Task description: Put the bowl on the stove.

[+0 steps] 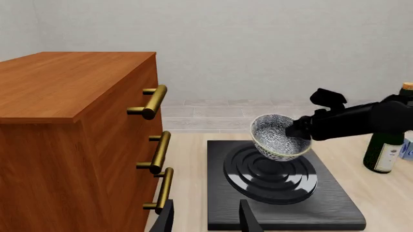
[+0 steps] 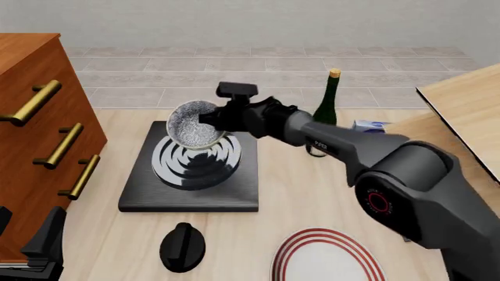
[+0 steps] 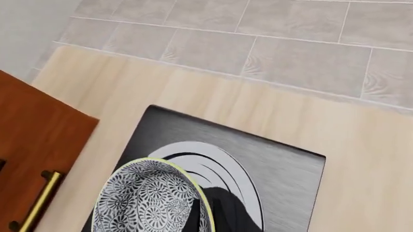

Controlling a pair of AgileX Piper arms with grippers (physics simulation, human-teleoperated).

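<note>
Over the stove (image 2: pixel 189 170), my right gripper (image 2: pixel 209 120) pinches the rim of the bowl (image 2: pixel 192 130), tilted above the burner rings; whether it touches them I cannot tell. My left gripper (image 1: pixel 205 217) hangs near the wooden drawers (image 1: pixel 71 135), fingers apart, holding nothing.

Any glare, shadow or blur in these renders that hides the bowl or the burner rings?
Left wrist view: the bowl is sharp and the stove shows soft sheen. Front view: evenly lit, no blur, the right gripper dark against the bowl. Right wrist view: a dark finger and shadow cover part of the rings beside the bowl.
</note>
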